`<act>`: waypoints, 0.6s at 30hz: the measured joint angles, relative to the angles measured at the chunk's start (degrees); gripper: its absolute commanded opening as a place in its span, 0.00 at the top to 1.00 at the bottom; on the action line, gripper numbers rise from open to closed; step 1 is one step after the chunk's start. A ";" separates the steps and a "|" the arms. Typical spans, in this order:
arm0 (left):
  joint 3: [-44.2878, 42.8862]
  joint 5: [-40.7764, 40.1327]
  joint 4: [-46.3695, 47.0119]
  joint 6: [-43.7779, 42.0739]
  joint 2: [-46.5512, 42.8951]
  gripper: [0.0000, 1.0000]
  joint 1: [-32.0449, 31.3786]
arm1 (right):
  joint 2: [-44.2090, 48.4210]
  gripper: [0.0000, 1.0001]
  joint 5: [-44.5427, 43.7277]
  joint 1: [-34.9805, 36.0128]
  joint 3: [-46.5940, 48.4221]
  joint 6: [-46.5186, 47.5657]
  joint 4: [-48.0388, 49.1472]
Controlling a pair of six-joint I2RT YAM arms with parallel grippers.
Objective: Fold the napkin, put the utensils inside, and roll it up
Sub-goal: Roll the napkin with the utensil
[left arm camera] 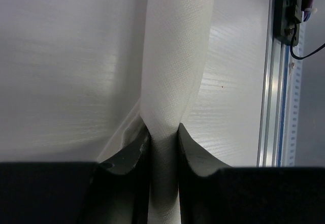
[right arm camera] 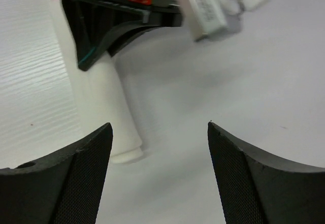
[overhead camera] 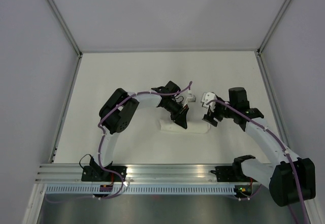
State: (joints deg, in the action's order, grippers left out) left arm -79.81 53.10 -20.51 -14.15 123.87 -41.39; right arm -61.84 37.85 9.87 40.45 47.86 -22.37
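- The fingers of the left gripper are clenched on the napkin and squeeze the rolled cloth thin between two dark pads. The right gripper is released, its jaws wide apart with nothing between them.
- The napkin lies as a roll near the middle of the table, with its long axis running left to right. The left gripper sits on its middle, and the right gripper hovers just beside its right end without touching it.
- No utensils show in any view. They may be wrapped inside the roll, but that cannot be told.
- The step looks like finishing the roll, so the task seems nearly done.
- To do it well, the outer flap should end up underneath, where the roll's own weight pins it.
- The pinch should let go straight upward, so the cloth is not dragged loose.
- The open right gripper is well placed to steady the right end.
- The cloth is white with a fine woven texture, soft enough to crease at the pinch. The roll is a flattened, uneven bundle with a layer of cloth sticking out at its right end.
- The tabletop is pale and faintly ribbed, so it probably gives little grip.
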 measured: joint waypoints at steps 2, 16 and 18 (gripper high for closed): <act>0.00 -0.22 -0.09 0.22 -0.11 0.98 -0.04 | 0.66 0.19 -0.50 2.38 -1.84 1.51 -0.96; 0.07 -2.14 -0.44 1.27 -0.87 0.98 -0.85 | -10.32 0.24 -5.90 16.76 -4.63 3.85 -0.35; 0.09 -2.14 -0.44 1.31 -0.87 0.98 -0.85 | -11.41 0.25 -6.91 17.66 -4.63 3.54 1.03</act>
State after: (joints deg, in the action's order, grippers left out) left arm -79.72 50.96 -20.95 -12.84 123.00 -42.24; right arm -73.25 30.94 27.53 35.81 51.40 -21.34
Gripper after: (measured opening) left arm 0.273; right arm 0.759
